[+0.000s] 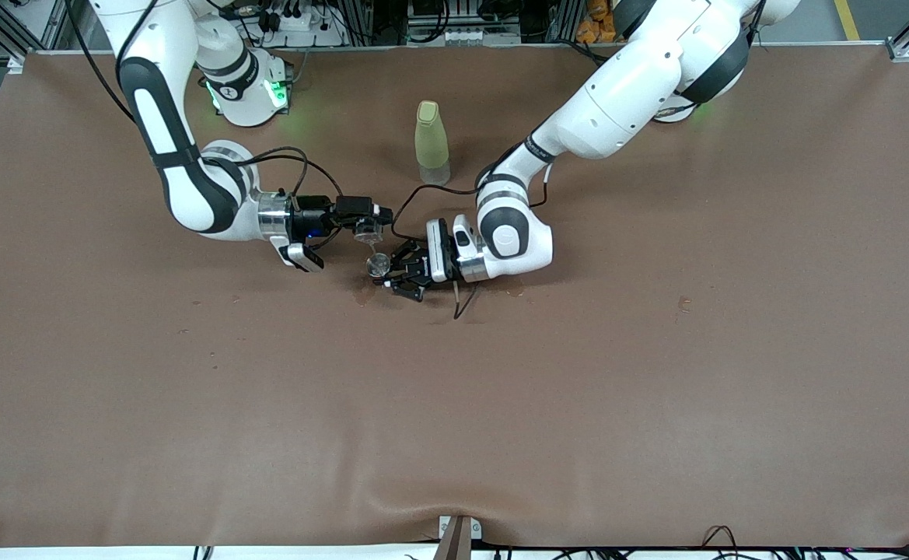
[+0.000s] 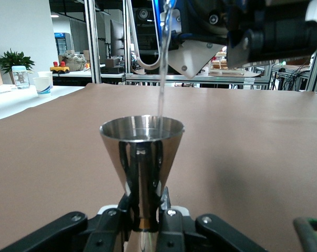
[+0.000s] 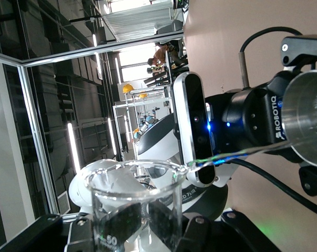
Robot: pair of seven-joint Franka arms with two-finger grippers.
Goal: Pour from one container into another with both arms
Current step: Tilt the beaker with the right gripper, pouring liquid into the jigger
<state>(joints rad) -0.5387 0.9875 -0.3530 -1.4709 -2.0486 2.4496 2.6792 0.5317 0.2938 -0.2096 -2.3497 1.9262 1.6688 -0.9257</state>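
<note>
- Surface: a brown table [image 1: 454,404] spans the front view; a darker wet patch [image 1: 364,296] lies on it just nearer the camera than the two grippers.
- Left gripper [image 1: 401,274]: closed on the narrow waist of a steel jigger [image 2: 141,157], which stands upright between its fingers [image 2: 171,223]. From the front camera the jigger shows only as a small round rim [image 1: 377,265]; its lower cone is cut off at the edge of the left wrist view.
- Liquid: a thin clear stream [image 2: 161,89] falls into the jigger's upper cup. The fill level inside the cup cannot be made out.
- Right gripper [image 1: 367,227]: clamped on a glass beaker [image 3: 134,202], tilted with its spout over the jigger. The beaker's base is hidden by the fingers, and only a "50" mark is readable on its wall. From the front camera the beaker is a faint transparent shape [image 1: 368,229].
- Farther from the camera than both grippers: a pale green bottle [image 1: 431,141] stands upright and alone, well apart from the pour. Its contents cannot be judged.
- Table edge farthest from the camera: both arm bases are partly cut off.
</note>
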